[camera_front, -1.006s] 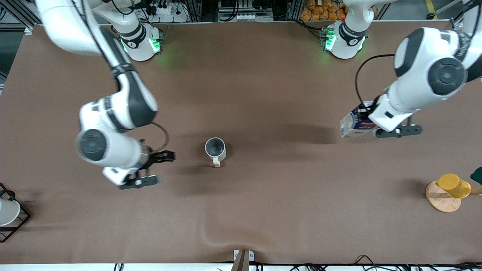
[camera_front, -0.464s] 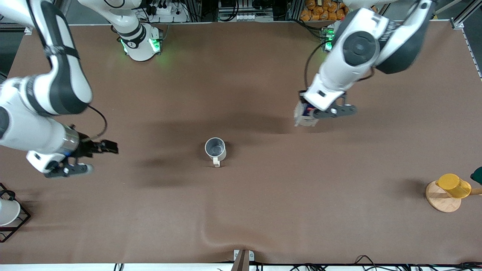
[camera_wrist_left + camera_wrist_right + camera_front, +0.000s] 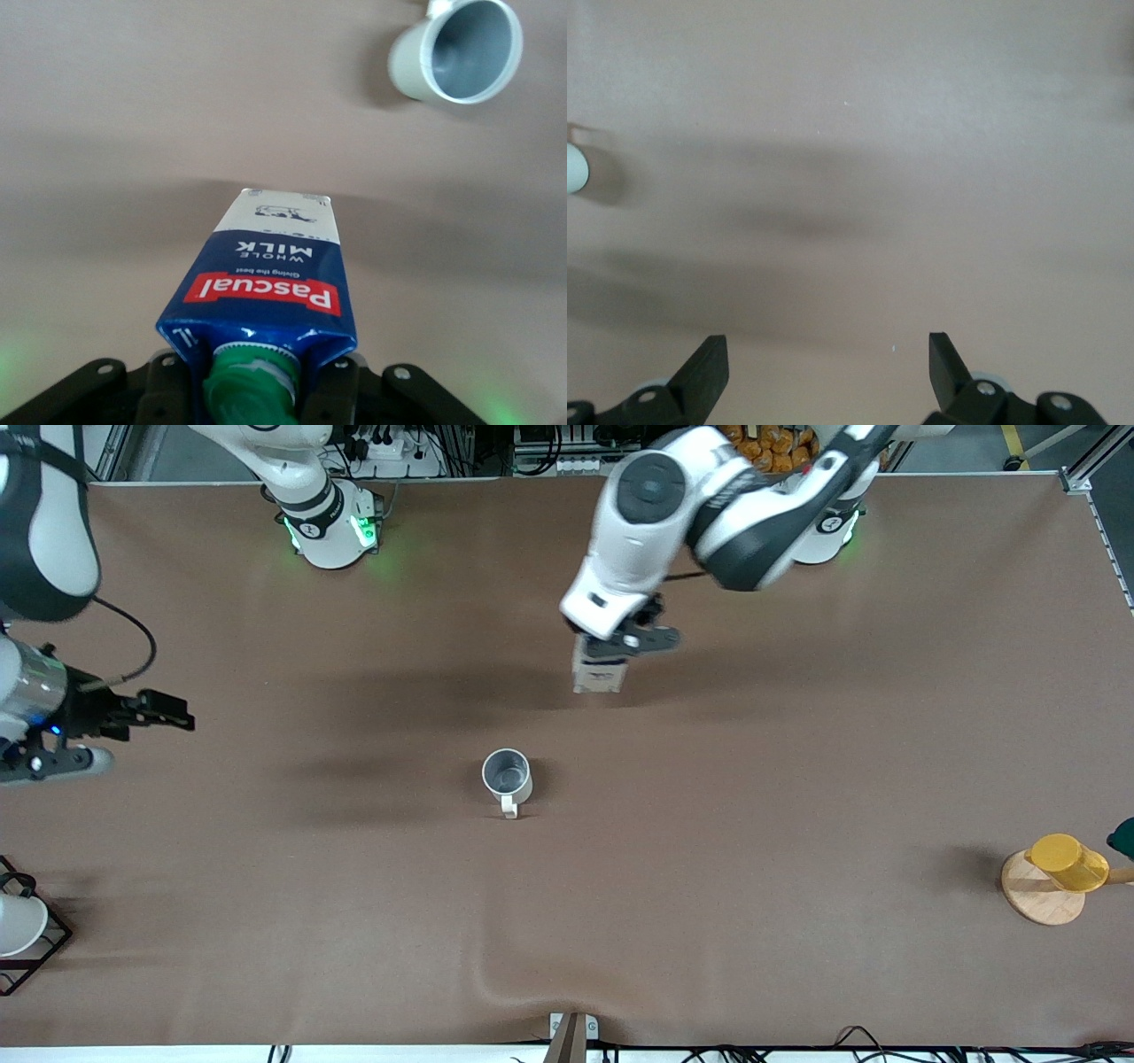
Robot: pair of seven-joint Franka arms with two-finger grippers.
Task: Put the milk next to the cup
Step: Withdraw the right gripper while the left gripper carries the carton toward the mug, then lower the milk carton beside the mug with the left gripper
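Mid-carry: I have the one milk point(image 3: 599, 676) carton pinched near its green-capped top in the left gripper point(image 3: 611, 657), fingers clamped narrow on its sides, and it hangs in the air over the middle of the tabletop point(image 3: 797, 824), between the edge where the arm bases stand and the cup point(image 3: 507, 776). The single cream cup stands upright at about the tabletop's centre, well apart from the carton, handle toward the front-camera edge. In the left wrist view the carton point(image 3: 266, 279) points down at bare cloth with the cup point(image 3: 456, 51) ahead of it. By my reading the transport step is in hand; the next move calls for bringing the carton down beside the cup without knocking it, seating it upright, then letting go. The right gripper point(image 3: 133, 717) waits over the right arm's end of the tabletop, fingers point(image 3: 704, 372) spread wide and empty. Also counted: one yellow cup on a wooden stand point(image 3: 1054, 872), one white cup in a black wire rack point(image 3: 22, 930).
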